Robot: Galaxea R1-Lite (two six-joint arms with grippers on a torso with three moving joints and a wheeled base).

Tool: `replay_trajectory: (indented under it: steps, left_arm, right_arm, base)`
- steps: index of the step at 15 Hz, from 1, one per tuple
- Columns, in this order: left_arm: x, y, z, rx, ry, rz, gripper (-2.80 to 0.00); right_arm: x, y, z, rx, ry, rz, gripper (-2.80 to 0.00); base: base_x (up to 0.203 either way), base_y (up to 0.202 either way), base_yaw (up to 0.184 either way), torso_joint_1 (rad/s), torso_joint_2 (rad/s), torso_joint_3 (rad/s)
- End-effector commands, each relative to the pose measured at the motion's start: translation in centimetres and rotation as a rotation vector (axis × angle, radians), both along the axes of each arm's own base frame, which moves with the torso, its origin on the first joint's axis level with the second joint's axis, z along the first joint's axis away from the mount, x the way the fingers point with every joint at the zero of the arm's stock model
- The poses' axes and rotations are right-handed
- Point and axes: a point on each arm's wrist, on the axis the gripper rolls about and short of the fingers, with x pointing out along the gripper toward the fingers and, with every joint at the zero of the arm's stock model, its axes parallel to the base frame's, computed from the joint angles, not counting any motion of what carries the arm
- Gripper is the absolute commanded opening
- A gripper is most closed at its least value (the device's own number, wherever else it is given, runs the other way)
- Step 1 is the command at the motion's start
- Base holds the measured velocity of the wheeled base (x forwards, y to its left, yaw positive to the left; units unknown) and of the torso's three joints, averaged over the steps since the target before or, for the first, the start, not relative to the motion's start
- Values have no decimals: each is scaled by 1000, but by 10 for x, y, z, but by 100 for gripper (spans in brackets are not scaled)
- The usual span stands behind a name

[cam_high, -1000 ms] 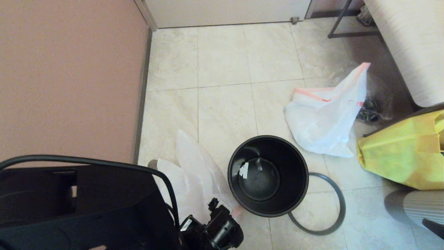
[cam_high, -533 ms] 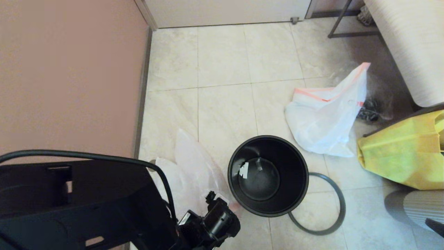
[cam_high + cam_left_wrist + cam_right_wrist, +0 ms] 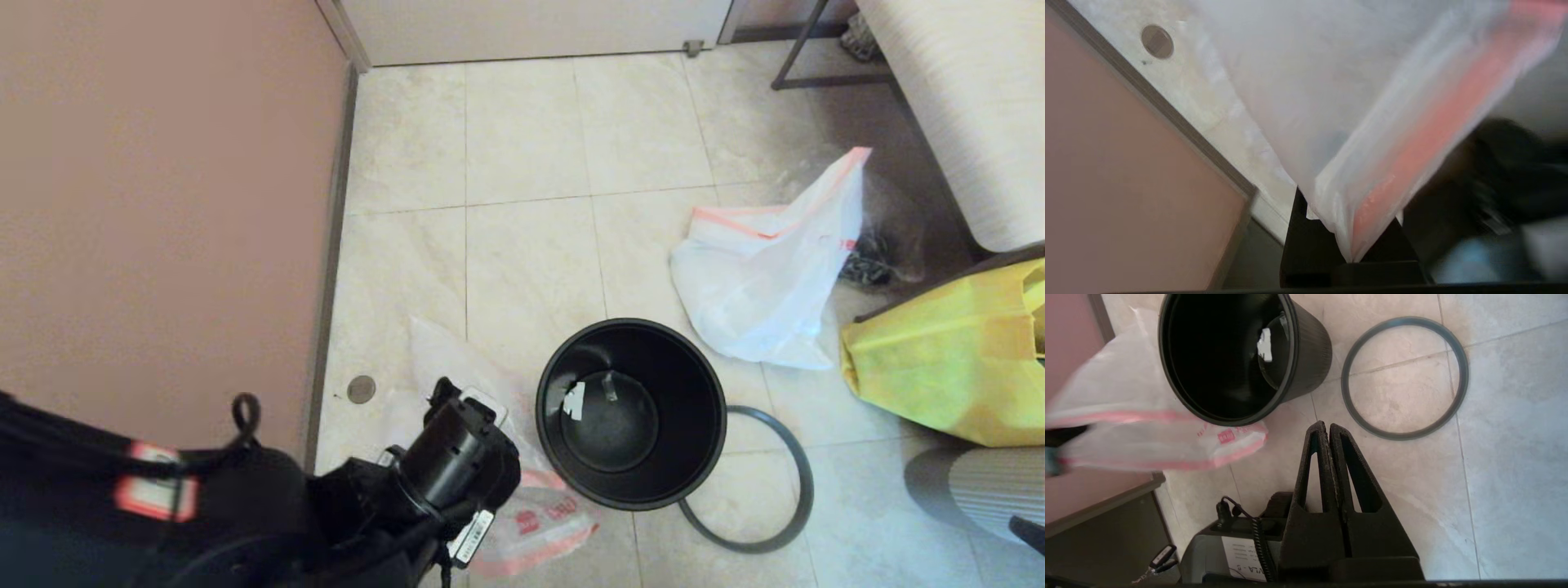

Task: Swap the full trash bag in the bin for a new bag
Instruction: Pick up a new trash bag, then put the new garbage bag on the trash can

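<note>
The black bin stands empty on the tiled floor, its grey ring lying loose beside it. My left gripper is shut on the new bag, pinching its pink-orange hem. In the head view the new bag hangs from my left arm just left of the bin, with red print showing. The full trash bag lies behind the bin to the right. My right gripper is shut with nothing in it, hovering above the floor short of the bin and the ring.
A large yellow bag and a clear bag with dark contents sit at the right, below a pale bench. A pink wall closes the left side. A round floor drain lies by the wall.
My left arm has turned and risen, drawing the new bag's hem up off the floor beside the bin. Its red print now shows. The bin, ring and full bag have not moved.
</note>
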Motion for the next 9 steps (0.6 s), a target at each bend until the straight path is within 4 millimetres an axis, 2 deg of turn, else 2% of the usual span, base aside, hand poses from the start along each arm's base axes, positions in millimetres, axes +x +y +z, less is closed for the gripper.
replay_trajectory:
  steps: [1, 5, 9]
  left_arm:
    - [-27, 25, 64, -79, 54, -14, -280]
    - [-54, 44, 145, -314, 196, -99, -280]
    - [-81, 67, 204, -539, 333, -291, -280]
  right_arm:
    - [2, 0, 3, 3, -3, 1, -280]
    - [10, 2, 18, 56, -8, 6, -280]
    - [19, 9, 23, 63, 17, 87, -280]
  base:
    - [0, 0, 0, 0, 0, 0]
    - [0, 0, 0, 0, 0, 0]
    - [0, 0, 0, 0, 0, 0]
